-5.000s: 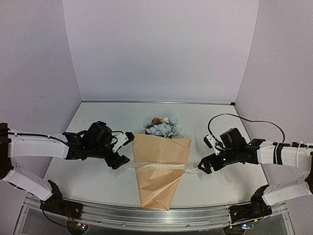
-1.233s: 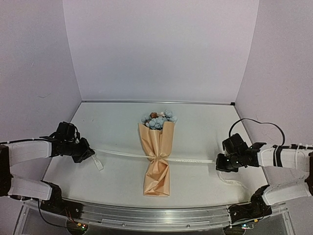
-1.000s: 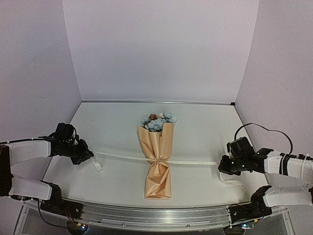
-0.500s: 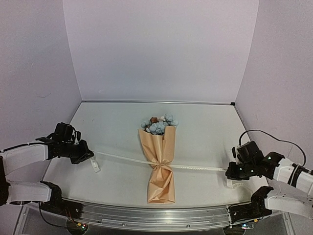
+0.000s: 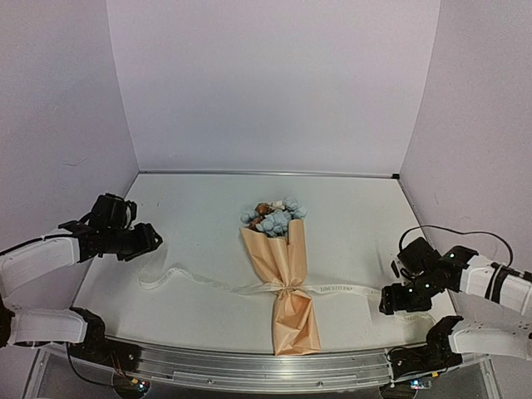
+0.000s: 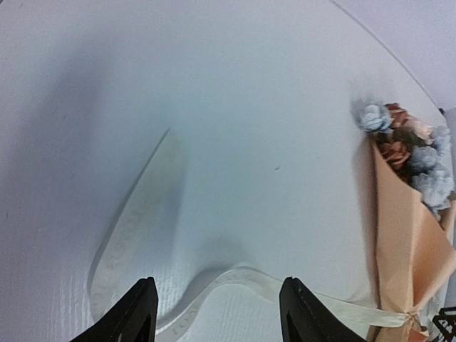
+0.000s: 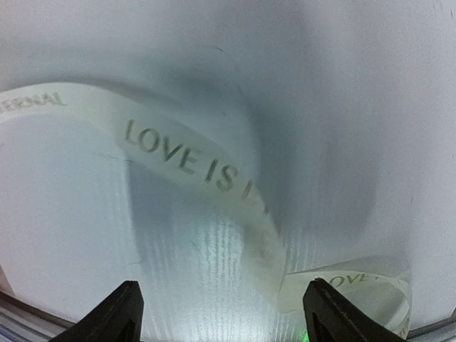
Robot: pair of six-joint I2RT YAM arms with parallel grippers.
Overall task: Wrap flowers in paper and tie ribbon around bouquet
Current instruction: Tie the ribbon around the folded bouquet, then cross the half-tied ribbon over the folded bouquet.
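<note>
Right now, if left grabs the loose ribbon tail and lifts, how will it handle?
Probably floppy: the ribbon lies in slack curves and loops over itself at its right end. Likely thin and light, flat against the table, so hard to pinch. It is tied round the bouquet, so a firm pull would probably drag that paper cone.

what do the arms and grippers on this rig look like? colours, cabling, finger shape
The left arm and right arm match: white link shells, black joints and wrists. The left gripper and right gripper each have two black fingers with blunt, squared-off tips. A thin black cable loops in the open above the right wrist.
</note>
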